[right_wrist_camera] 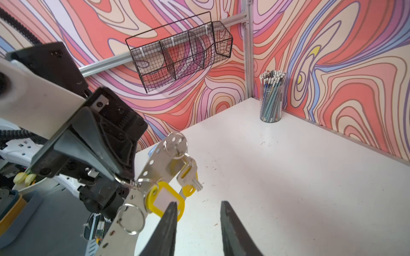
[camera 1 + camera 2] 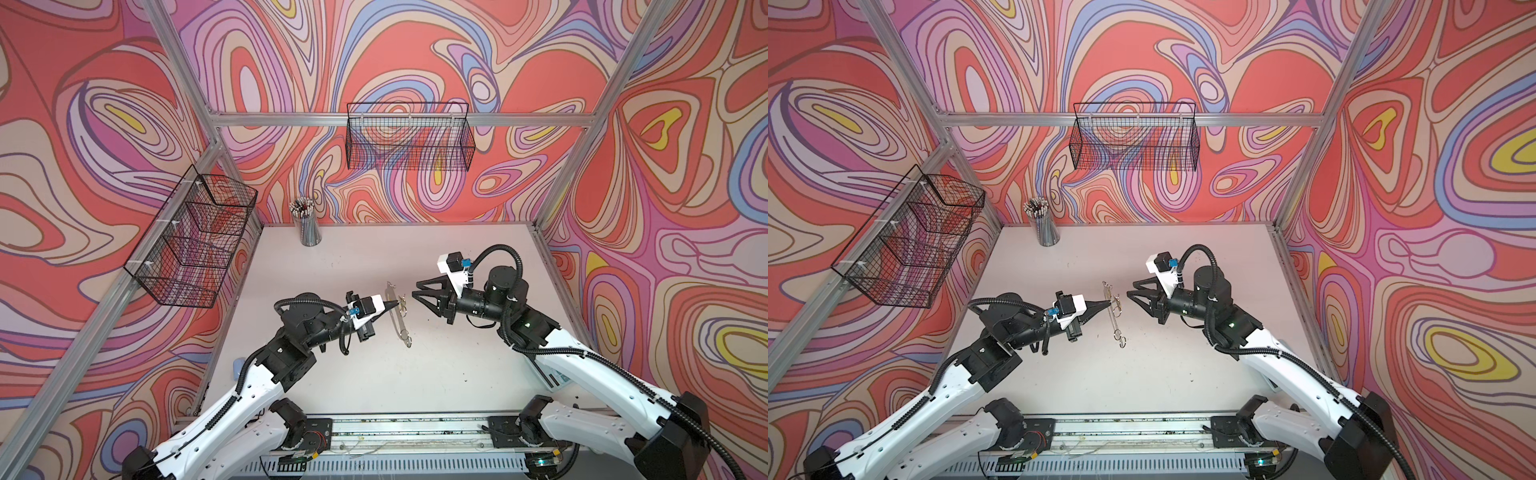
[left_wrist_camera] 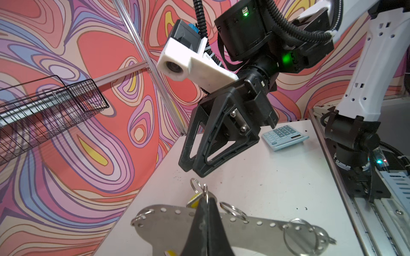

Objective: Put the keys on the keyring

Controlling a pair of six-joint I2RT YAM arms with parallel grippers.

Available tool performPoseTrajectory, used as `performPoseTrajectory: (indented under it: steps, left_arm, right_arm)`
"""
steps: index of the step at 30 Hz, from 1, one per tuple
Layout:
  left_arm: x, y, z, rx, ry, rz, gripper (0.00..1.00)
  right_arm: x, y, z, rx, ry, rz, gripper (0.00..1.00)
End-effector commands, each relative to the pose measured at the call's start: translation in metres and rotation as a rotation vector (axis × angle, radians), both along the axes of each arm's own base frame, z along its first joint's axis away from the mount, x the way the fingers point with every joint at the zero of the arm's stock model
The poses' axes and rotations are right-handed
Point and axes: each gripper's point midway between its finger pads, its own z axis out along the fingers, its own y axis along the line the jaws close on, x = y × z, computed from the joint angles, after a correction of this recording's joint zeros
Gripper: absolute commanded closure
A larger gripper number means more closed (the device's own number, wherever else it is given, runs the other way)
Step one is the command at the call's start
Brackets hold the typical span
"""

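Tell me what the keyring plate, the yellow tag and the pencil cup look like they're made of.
Keyring plate: metal, likely steel; dull grey sheen, thin flat sheet with punched holes.
Yellow tag: probably plastic; glossy, even colour, with a pale label window.
Pencil cup: clear plastic or glass, can't tell which; the pencils show through its wall.

The keyring, a silvery plate with holes and wire rings along one edge, stands on edge in the air over the table. One key and its yellow tag hang from an end ring. A second yellow tag hangs from the next ring.
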Motion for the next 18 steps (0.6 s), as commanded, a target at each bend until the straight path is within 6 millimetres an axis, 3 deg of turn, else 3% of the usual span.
performPoseTrajectory:
  steps: [1,7,13,18]
  left_arm:
    - [-0.001,-0.007,0.030,-0.092,0.042,-0.043,1.00]
    - [0.006,-0.012,0.038,-0.171,0.157,-0.114,1.00]
    - [0.033,0.010,0.055,-0.287,0.296,-0.192,1.00]
    - [0.043,0.019,0.059,-0.275,0.280,-0.222,1.00]
  right_arm:
    - [0.001,-0.005,0.016,0.090,-0.003,-0.014,0.64]
    - [0.004,-0.013,0.026,0.174,-0.015,-0.034,0.62]
    - [0.002,-0.018,0.036,0.212,-0.075,-0.027,0.51]
    - [0.003,-0.004,0.037,0.177,-0.056,0.049,0.51]
